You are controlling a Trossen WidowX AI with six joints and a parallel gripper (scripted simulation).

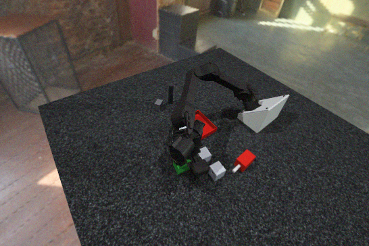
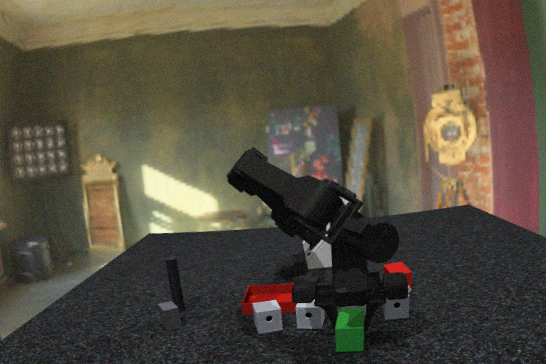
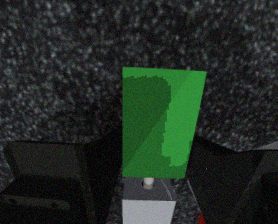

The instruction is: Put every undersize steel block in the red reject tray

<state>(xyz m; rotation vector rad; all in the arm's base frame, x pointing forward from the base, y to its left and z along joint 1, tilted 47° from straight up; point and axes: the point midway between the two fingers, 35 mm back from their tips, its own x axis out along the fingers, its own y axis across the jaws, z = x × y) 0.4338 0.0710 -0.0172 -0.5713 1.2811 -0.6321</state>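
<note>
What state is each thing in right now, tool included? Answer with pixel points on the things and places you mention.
Tool [image 1: 182, 163] [image 2: 351, 318] [image 3: 150, 129]: shut on green gauge
Green gauge [image 1: 182, 167] [image 2: 349, 337] [image 3: 150, 125]: held, pin at block's hole, depth unclear
Gauged block [image 3: 148, 212]: in front of the pin
Three other steel blocks [image 1: 217, 169] [image 2: 310, 322]: outside the tray, holes showing
Red reject tray [image 1: 210, 129] [image 2: 267, 303]: no block in the visible part, rest hidden
Red gauge [image 1: 244, 160] [image 2: 398, 270]: set down, unheld
Black post [image 1: 170, 95] [image 2: 175, 283]: standing

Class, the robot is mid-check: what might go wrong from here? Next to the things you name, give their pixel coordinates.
The pin of the green gauge [image 1: 182, 167] [image 2: 350, 337] [image 3: 150, 125] could catch the hole's rim and shove the block ahead [image 1: 204, 154] [image 3: 148, 212].

The pincer [image 1: 185, 160] [image 2: 351, 313] [image 3: 150, 129] works close beside neighbouring blocks; it may nudge one.

A jammed pin might twist the gauge in its grip.
</note>
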